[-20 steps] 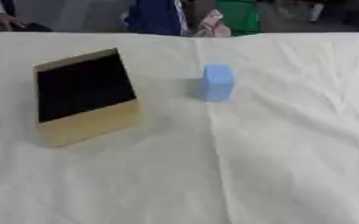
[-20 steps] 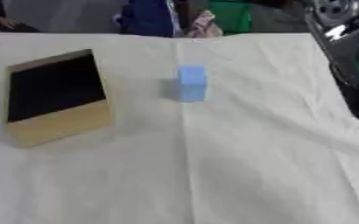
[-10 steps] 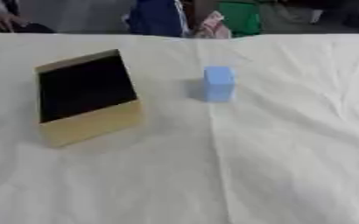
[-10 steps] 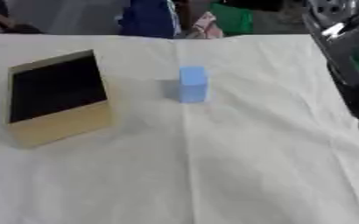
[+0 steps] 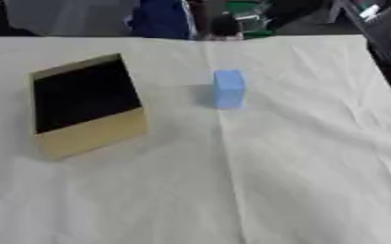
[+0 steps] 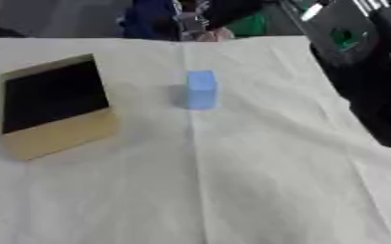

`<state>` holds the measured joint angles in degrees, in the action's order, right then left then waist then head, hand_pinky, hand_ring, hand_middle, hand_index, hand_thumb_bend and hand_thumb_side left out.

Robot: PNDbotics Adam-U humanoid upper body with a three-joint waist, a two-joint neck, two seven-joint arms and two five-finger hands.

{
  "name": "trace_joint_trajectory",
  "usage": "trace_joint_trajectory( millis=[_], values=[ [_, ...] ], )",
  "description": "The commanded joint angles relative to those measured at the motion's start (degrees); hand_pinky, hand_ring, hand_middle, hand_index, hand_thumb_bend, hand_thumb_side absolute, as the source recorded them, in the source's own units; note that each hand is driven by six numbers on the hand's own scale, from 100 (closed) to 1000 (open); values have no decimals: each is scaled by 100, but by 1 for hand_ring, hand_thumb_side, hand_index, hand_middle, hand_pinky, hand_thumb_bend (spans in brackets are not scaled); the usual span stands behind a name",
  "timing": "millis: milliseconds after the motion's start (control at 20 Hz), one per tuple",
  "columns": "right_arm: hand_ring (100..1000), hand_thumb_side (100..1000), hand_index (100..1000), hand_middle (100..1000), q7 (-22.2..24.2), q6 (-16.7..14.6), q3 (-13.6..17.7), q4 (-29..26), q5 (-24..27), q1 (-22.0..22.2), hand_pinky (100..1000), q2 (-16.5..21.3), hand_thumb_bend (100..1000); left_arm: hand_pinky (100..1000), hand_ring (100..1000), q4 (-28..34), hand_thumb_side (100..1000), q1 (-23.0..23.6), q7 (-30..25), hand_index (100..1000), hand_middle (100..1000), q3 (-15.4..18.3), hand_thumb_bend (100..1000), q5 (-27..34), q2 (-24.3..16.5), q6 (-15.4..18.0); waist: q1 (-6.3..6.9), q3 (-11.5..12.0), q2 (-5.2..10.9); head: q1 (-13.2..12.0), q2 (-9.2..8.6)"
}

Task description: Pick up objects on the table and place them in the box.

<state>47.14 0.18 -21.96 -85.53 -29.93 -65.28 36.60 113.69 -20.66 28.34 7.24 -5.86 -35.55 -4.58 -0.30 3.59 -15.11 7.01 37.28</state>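
Left eye view: A tan box [image 5: 88,107] with a black inside is sitting in the left half of the frame on a table draped in a pale cloth [image 5: 257,181]. Its open top is facing up, and nothing is showing inside the dark interior. A light blue block [image 5: 229,89] is standing upright just above the centre of the frame, to the right of the box and apart from it, casting a soft shadow on its left side. A crease in the cloth is running from under the block down toward the bottom edge. A dark edge of machinery is crossing the upper right corner; part of the right hand is showing at the top edge, near the middle.

Right eye view: The same box [image 6: 55,105] is lying nearer the left edge, again with nothing visible in it, and the blue block [image 6: 201,89] is standing in the upper middle. What this frame is adding is the robot's right arm [image 6: 365,76], a bulky black mass with a small green mark, filling the upper right corner and running down the right edge, above the cloth's border. Its hand can only partly be made out, so whether the fingers are spread or curled cannot be told. The left hand is appearing in neither frame.
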Motion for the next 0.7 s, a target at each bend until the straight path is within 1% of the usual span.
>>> trace_joint_trajectory(
  millis=[50,100,200,300,350,400,450,700],
  values=[
    [908,1000,982,885,425,-150,-66,402,187,-241,873,-50,685,756,800,90,950,-68,-22,806,699,12,157,38,-191,4,7,2,133,33,-44],
    [919,1000,971,879,454,-190,-118,522,224,-273,882,-80,664,755,800,90,949,-68,-23,806,703,11,157,40,-191,4,6,1,135,40,-42],
    [929,1000,984,890,476,-265,-233,788,290,-340,886,-151,650,755,800,90,949,-72,-26,806,703,9,156,48,-190,5,5,-2,140,50,-33],
    [953,1000,1000,918,481,-336,-313,1022,317,-391,905,-211,624,755,800,90,948,-82,-30,806,703,6,156,53,-191,9,6,-1,143,55,-26],
    [955,999,1000,920,482,-375,-349,1127,336,-408,906,-238,624,755,799,90,948,-86,-32,806,703,5,156,55,-190,12,7,0,144,56,-26],
    [967,1000,1000,931,483,-417,-373,1219,359,-422,914,-261,656,755,799,90,948,-89,-33,806,703,5,156,57,-190,13,7,1,146,54,-25],
    [971,1000,1000,938,483,-461,-395,1308,384,-434,917,-279,661,755,799,90,948,-89,-35,806,703,4,156,58,-191,13,6,0,147,52,-24],
    [983,986,1000,957,483,-725,-533,1729,447,-464,924,-314,660,754,799,90,947,-90,-44,806,703,1,155,64,-197,13,1,-8,151,43,-30]
  ],
)
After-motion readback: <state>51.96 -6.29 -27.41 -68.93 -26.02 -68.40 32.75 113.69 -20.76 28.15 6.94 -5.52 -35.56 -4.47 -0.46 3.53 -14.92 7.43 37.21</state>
